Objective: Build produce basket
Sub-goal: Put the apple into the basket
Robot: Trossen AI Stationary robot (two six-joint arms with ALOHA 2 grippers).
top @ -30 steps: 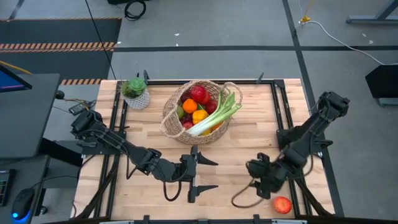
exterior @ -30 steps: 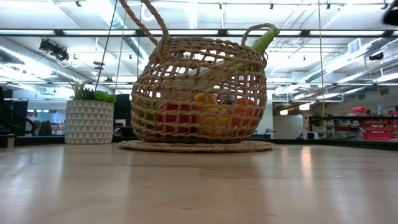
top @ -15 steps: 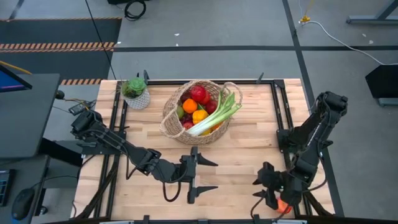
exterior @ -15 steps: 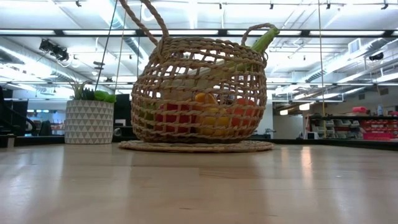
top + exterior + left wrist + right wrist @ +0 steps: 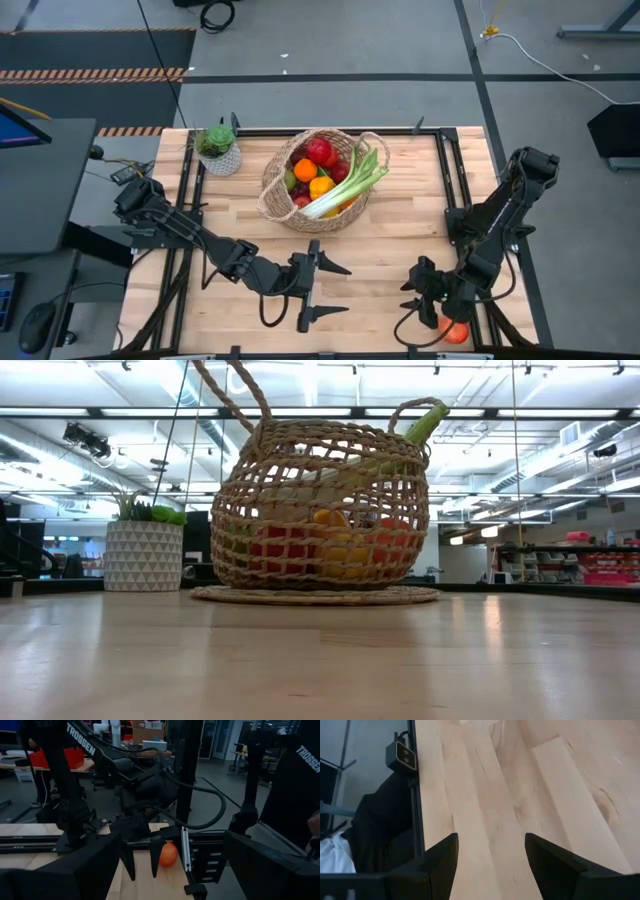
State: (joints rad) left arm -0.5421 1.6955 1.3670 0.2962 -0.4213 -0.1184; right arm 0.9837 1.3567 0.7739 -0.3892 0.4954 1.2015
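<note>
The round tan wicker basket (image 5: 313, 182) sits at twelve o'clock on the pale wooden table (image 5: 400, 235), already holding red apples, oranges and a long green-white leek (image 5: 350, 185). At five o'clock the right hand (image 5: 425, 296) hovers with fingers apart and empty, just beside a loose red-orange toy fruit (image 5: 455, 331). At six o'clock the left hand (image 5: 320, 290) waits, spread wide.

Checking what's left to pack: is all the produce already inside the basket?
No. In the high view a red apple still lies on the table near the right claw, far from the basket.
</note>
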